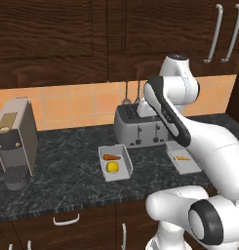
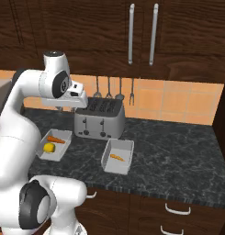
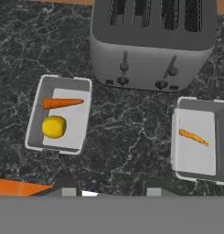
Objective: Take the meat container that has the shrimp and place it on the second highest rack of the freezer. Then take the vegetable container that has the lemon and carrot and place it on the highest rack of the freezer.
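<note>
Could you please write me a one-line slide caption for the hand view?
Looking down on a dark counter: toaster behind, tray with carrot and lemon, tray with shrimp.

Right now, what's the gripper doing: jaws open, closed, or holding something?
Gripper: jaws open and empty, above the counter in front of the toaster, touching neither container.

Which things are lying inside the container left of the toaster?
It holds a carrot and a lemon, both resting inside the grey container.
</note>
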Robot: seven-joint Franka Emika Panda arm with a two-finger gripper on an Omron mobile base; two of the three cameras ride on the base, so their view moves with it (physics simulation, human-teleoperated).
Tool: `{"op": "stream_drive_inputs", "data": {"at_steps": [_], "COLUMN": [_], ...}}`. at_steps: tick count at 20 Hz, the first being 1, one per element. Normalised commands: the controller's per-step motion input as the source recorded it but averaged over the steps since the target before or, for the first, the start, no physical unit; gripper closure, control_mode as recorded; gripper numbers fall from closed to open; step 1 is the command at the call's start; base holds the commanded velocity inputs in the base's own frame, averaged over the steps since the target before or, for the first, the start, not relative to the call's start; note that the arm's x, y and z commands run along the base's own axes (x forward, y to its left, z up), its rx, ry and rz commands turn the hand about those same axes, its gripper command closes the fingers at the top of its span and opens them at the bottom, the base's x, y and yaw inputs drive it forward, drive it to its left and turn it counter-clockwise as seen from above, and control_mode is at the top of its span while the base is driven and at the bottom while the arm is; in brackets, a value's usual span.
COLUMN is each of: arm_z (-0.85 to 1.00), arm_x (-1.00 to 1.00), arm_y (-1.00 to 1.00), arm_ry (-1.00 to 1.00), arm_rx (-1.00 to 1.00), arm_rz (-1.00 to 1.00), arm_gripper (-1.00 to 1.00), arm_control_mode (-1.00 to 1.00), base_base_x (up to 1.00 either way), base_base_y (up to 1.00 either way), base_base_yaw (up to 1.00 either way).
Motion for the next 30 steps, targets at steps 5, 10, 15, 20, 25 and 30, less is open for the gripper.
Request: {"op": "stream_drive_inputs", "data": {"at_steps": [5,10,15,20,25,30], "arm_z": [-0.11,-0.38,-0.30,0.00,-0.28,-0.46], "arm_x": [-0.35,-0.61,-0.45,-0.16,-0.31,-0.21], "arm_y": [-0.05,-0.23,-0.27,-0.42,-0.86,-0.69], "arm_ry": [-0.02,-0.09,-0.09,-0.02,0.00,0.02], "arm_rx": [0.00,0.02,0.04,0.09,0.06,0.05], "arm_rz": [-0.04,-0.32,-0.35,-0.28,-0.38,-0.32], "arm_gripper": [-1.00,-1.00,-1.00,-1.00,-1.00,-1.00], "arm_control_mode": [-1.00,-1.00,-1.00,-1.00,-1.00,-1.00], "base_base_x": [0.00,0.00,0.00,0.00,0.00,0.00], "base_base_y": [0.00,0.00,0.00,0.00,0.00,0.00], "base_base_yaw": [0.00,0.00,0.00,0.00,0.00,0.00]}}
